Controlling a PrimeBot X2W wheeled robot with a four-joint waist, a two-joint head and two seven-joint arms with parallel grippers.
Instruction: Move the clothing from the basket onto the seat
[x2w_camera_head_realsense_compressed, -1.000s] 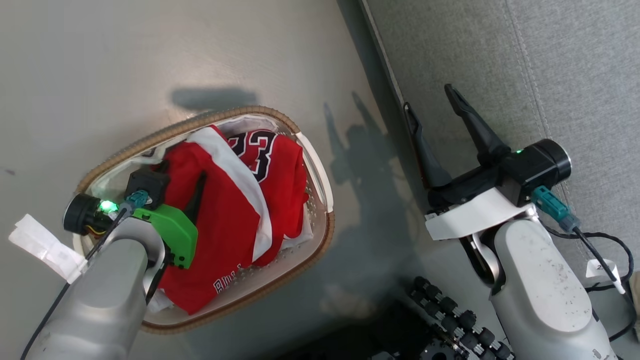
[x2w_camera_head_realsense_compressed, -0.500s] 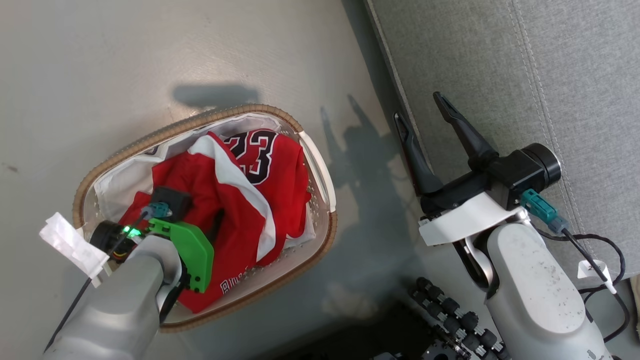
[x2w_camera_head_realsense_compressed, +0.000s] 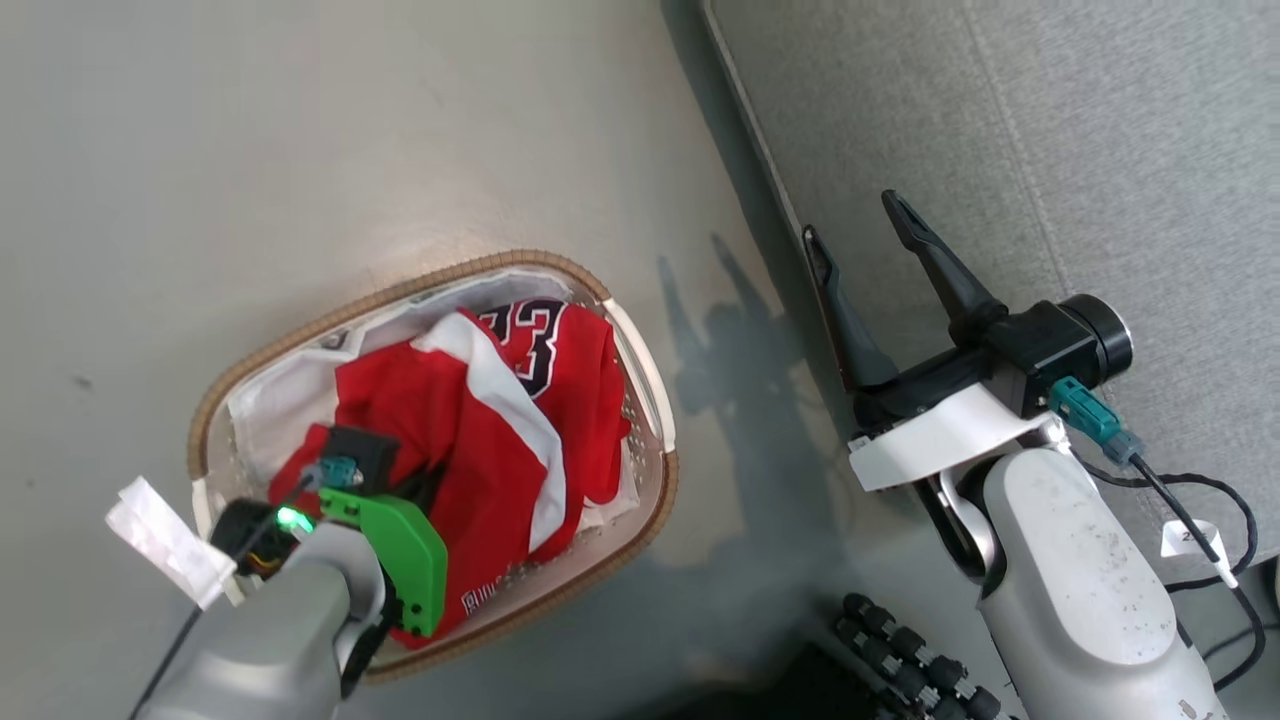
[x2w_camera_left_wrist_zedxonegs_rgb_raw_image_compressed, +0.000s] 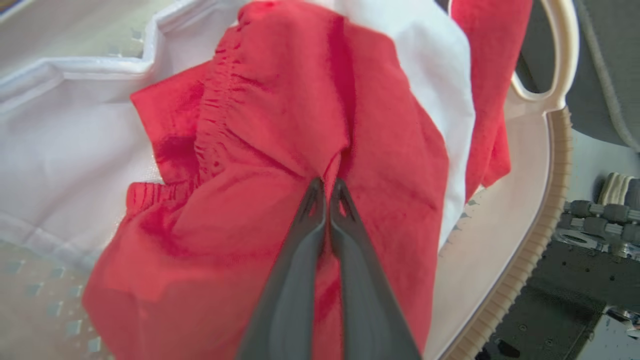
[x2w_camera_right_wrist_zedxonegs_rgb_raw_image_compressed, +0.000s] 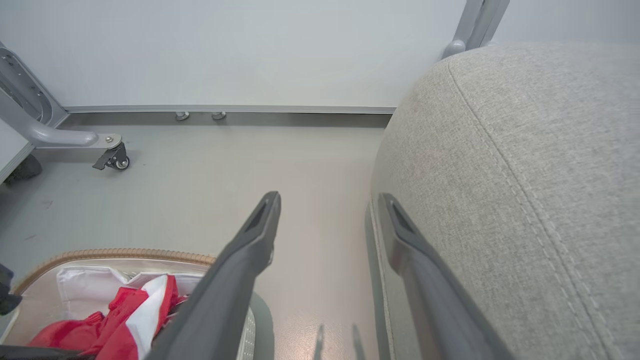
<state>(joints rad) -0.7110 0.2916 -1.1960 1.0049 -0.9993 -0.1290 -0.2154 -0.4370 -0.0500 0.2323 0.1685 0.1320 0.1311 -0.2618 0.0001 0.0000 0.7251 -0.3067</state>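
My left gripper (x2w_camera_left_wrist_zedxonegs_rgb_raw_image_compressed: 327, 189) is clenched on a bunched fold of the red, white-trimmed fabric sports clothing (x2w_camera_left_wrist_zedxonegs_rgb_raw_image_compressed: 280, 125). It is light and limp and should drape. It lies in the oval white perforated plastic basket (x2w_camera_head_realsense_compressed: 668, 470). My right gripper (x2w_camera_head_realsense_compressed: 852, 217) gapes empty by the large grey woven-fabric seat (x2w_camera_head_realsense_compressed: 1050, 150).

Red clothing (x2w_camera_head_realsense_compressed: 430, 410) — white trim, brown-rimmed white basket (x2w_camera_head_realsense_compressed: 640, 370), grey seat (x2w_camera_head_realsense_compressed: 1050, 150)
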